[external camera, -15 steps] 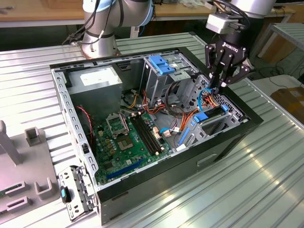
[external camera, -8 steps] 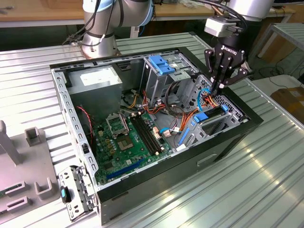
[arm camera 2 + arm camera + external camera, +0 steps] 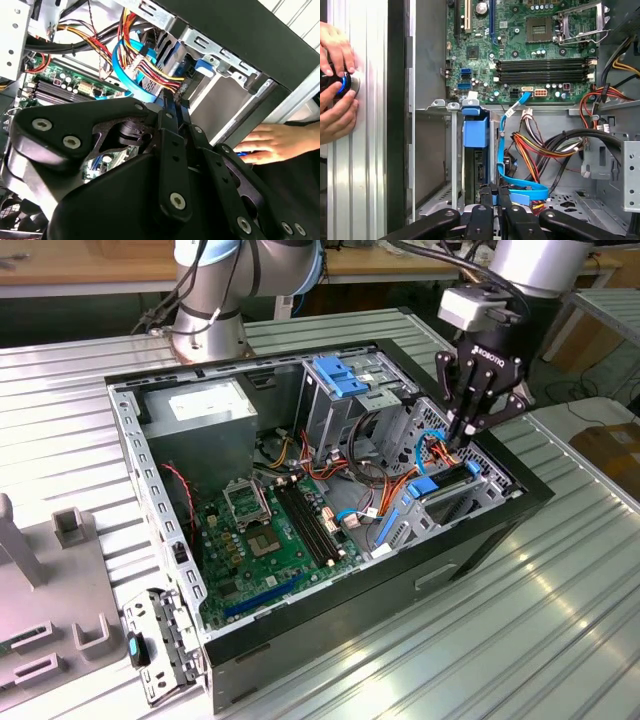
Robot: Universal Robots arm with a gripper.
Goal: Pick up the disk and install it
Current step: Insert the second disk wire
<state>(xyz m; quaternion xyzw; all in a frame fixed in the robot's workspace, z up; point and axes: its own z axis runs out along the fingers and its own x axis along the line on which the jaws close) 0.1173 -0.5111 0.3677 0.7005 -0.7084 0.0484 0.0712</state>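
The disk (image 3: 475, 170) sits edge-on in the drive bay at the front corner of the open computer case (image 3: 450, 540), and its blue end tab (image 3: 475, 131) sticks out of the bay. In the exterior view the same blue tab (image 3: 425, 485) lies just below my gripper (image 3: 460, 438). In both wrist views my gripper (image 3: 495, 192) (image 3: 174, 107) has its fingers nearly closed, right beside the end of the disk and against a blue flat cable (image 3: 520, 186). The end of the cables is held between the fingers.
A person's hands (image 3: 335, 95) hold a blue-lit knob on the table beside the case; one hand (image 3: 280, 142) is also in the second wrist view. Cable bundles (image 3: 545, 145), the motherboard (image 3: 270, 530), a power-supply box (image 3: 205, 405) and a blue-handled drive cage (image 3: 345, 375) crowd the case.
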